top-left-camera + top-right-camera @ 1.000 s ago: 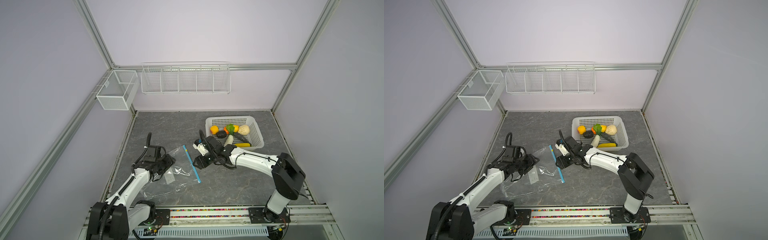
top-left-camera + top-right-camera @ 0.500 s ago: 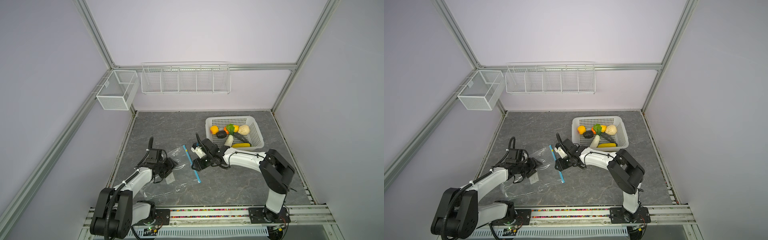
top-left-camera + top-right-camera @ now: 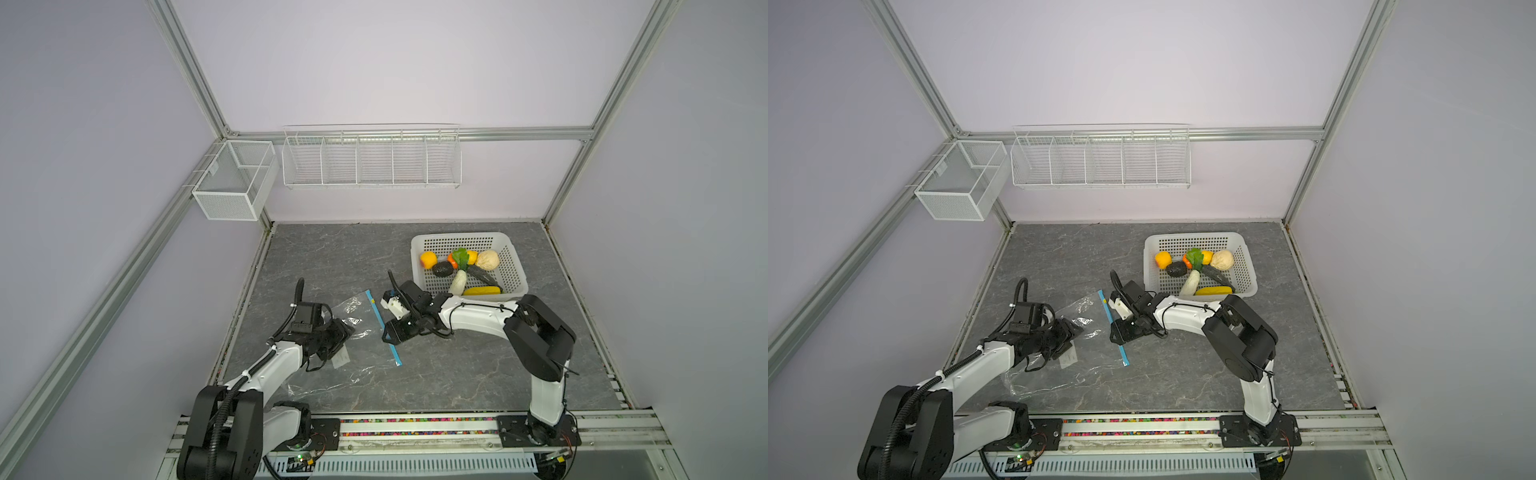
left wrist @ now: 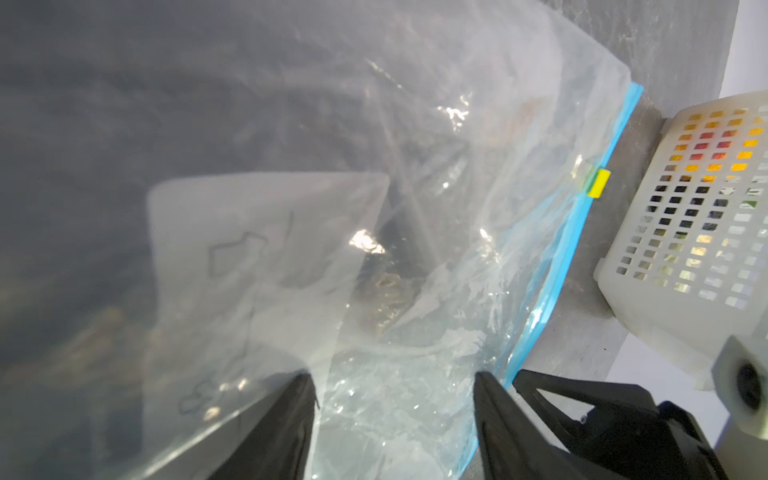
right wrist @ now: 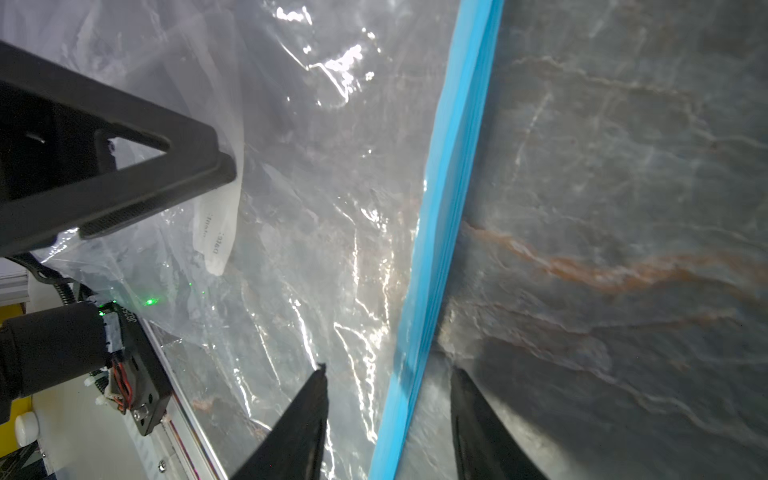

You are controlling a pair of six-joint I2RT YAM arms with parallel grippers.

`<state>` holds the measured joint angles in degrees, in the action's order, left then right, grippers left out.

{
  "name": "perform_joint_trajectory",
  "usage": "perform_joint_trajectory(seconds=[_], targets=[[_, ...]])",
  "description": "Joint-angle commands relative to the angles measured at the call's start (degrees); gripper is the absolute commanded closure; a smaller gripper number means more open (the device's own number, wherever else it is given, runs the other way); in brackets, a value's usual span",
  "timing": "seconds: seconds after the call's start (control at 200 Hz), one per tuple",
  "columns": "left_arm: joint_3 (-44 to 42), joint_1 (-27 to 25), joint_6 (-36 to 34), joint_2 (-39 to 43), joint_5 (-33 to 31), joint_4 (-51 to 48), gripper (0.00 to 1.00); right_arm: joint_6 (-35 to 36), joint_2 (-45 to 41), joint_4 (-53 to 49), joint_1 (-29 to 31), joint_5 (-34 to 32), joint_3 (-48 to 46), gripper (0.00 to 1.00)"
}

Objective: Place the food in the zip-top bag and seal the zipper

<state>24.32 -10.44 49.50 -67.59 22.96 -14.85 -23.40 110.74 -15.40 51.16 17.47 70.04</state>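
The zip-top bag (image 3: 361, 332) is clear, crinkled plastic that catches bright glints. It lies flat on the grey marbled tabletop (image 3: 457, 374), spread between the two sets of jaws. A frosted white label (image 4: 257, 249) with faint outline drawings sits on its face, ahead of the left jaws and to one side of them.

The zipper (image 5: 449, 187) is a straight light-blue strip along the bag edge nearest the right jaws. Its long axis runs out of the gap between those jaws and on ahead of them, slanting slightly. In both top views it is a diagonal line (image 3: 376, 309) from the far side of the tabletop towards the near side. A small yellow slider (image 4: 598, 188) rides on it, well ahead of the left jaws and short of the strip's far end.

The right jaws stand apart and straddle the strip, one tip over the clear film and the other over bare tabletop. There is a gap on each side, and nothing is gripped.

The left jaws are also spread, low over the bag's middle, with crumpled film in the gap. Whether they pinch any of it cannot be told.

The food lies in the white perforated basket (image 3: 457, 237), behind the right jaws. It includes an orange (image 3: 428, 259), a beige lumpy ball (image 3: 487, 259), a white oblong piece (image 3: 456, 282) and a yellow one (image 3: 482, 291).
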Motion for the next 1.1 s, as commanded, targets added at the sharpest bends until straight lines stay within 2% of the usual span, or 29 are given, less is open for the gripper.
perform_joint_trajectory(seconds=[0.0, 0.33, 0.705, 0.81, 1.095], targets=[[-1.17, 0.44, 0.93, 0.02, -1.72, -1.43, 0.38, -0.87, 1.82, -0.24, 0.44, 1.37, 1.58, 0.51], [-1.46, 0.42, 1.25, -0.56, -1.29, 0.13, 0.38, -1.13, 3.34, -0.25, 0.85, 4.91, 2.60, 0.62], [-2.34, 0.44, 1.54, -0.41, -0.34, 1.96, 0.38, -1.96, 2.04, 0.70, 1.14, 7.21, 2.16, 0.67], [-2.47, 0.47, 1.44, -0.61, 0.22, 2.61, 0.38, -1.94, 1.53, 2.57, 1.48, 8.50, 1.01, 0.73], [-2.98, 0.42, 0.38, -1.69, -0.01, 3.83, 0.38, -1.83, 1.06, 4.74, 1.66, 7.24, -3.54, 0.78]])
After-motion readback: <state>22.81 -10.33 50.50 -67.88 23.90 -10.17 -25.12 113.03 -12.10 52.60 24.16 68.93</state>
